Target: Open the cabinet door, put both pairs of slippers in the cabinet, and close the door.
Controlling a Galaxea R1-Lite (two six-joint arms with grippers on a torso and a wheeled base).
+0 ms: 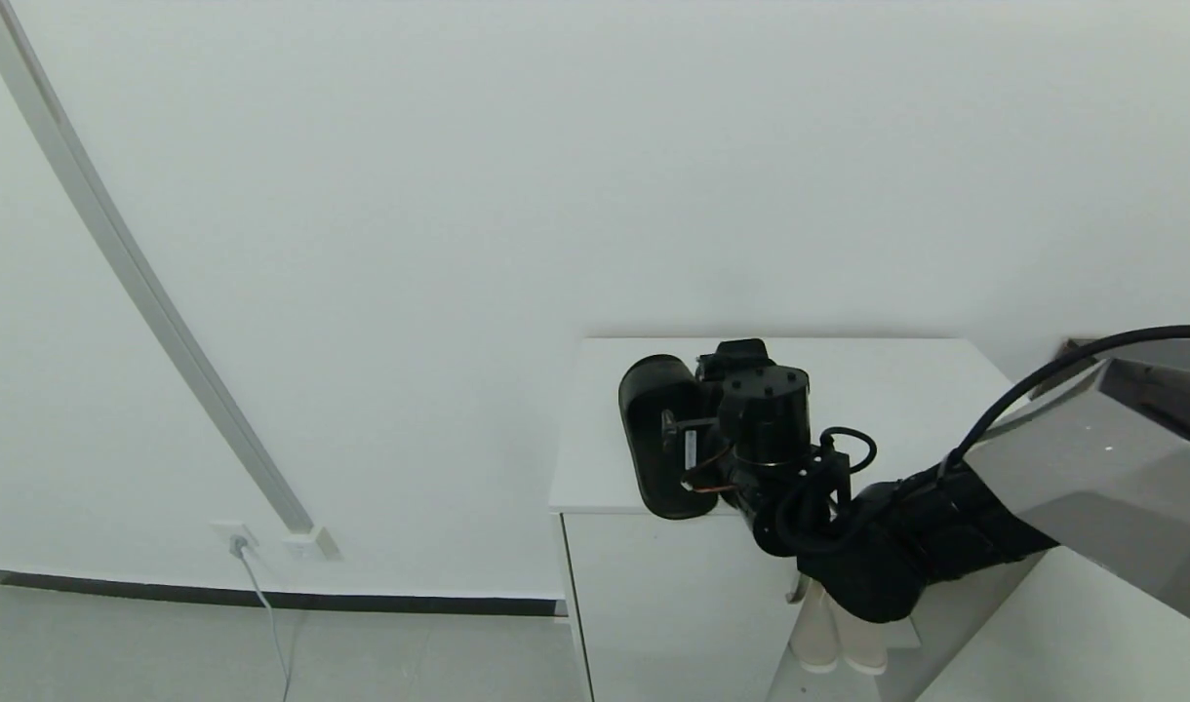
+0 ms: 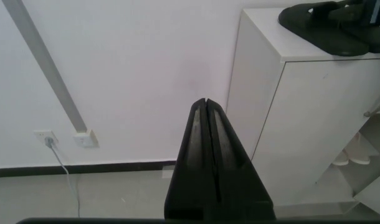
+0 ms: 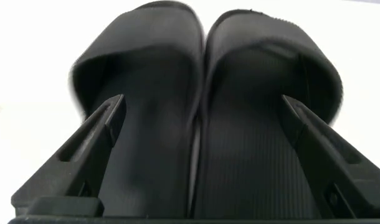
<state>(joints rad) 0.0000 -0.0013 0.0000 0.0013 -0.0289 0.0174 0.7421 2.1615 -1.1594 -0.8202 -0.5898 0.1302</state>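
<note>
A pair of black slippers (image 1: 654,439) (image 2: 330,25) (image 3: 202,93) lies side by side on top of the white cabinet (image 1: 878,380) (image 2: 258,93), at its left front corner, slightly over the front edge. My right gripper (image 1: 691,453) (image 3: 202,109) is open, one finger along each outer side of the pair. A pair of pale slippers (image 1: 839,634) (image 2: 358,149) rests inside the cabinet on a shelf. The cabinet door (image 1: 1044,634) (image 2: 377,193) stands open toward me. My left gripper (image 2: 205,155) is shut and empty, raised and back from the cabinet.
A slanted cable duct (image 1: 146,283) (image 2: 47,68) runs down the white wall to a socket with a plugged cable (image 1: 234,538) (image 2: 50,140). Tiled floor (image 1: 263,653) lies left of the cabinet.
</note>
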